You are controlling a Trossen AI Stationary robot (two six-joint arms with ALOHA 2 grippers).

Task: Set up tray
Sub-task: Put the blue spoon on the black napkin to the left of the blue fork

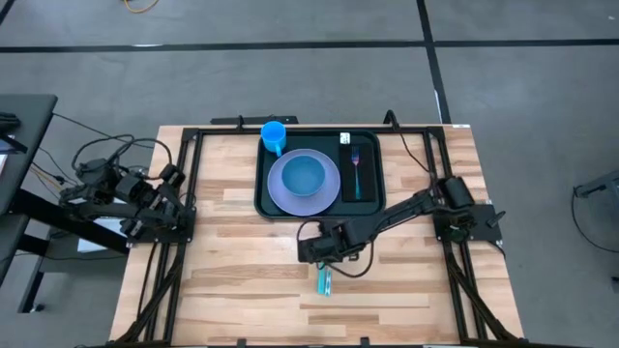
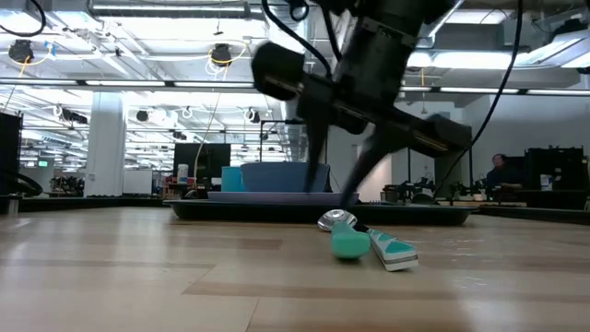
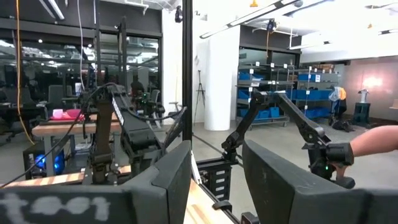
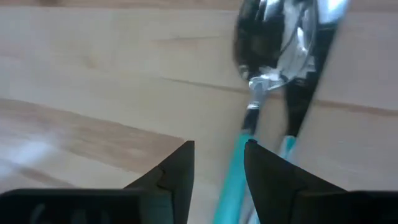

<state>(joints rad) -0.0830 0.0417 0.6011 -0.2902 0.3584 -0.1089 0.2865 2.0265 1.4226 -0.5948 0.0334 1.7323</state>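
The dark green tray (image 1: 372, 206) lies at the table's far middle. It carries a blue cup (image 1: 274, 136), a lilac plate (image 1: 303, 198) with a blue bowl (image 1: 305, 176) on it, and a fork (image 1: 355, 162) on a flat black rectangle. A spoon (image 4: 273, 37) and a knife (image 4: 305, 93), both teal-handled, lie side by side on the wood (image 1: 324, 281) near of the tray. My right gripper (image 4: 217, 165) is open and points down over them, with the spoon's handle (image 4: 235, 168) showing in the gap beside one finger. My left gripper (image 3: 216, 174) is open and parked at the left edge.
Bare wood lies left, right and near of the cutlery (image 2: 369, 244). In the low view the tray's rim (image 2: 277, 212) stands just behind the spoon. Black frame rails run along both table sides (image 1: 193, 184). A person's hand (image 3: 373, 140) shows in the room beyond the table.
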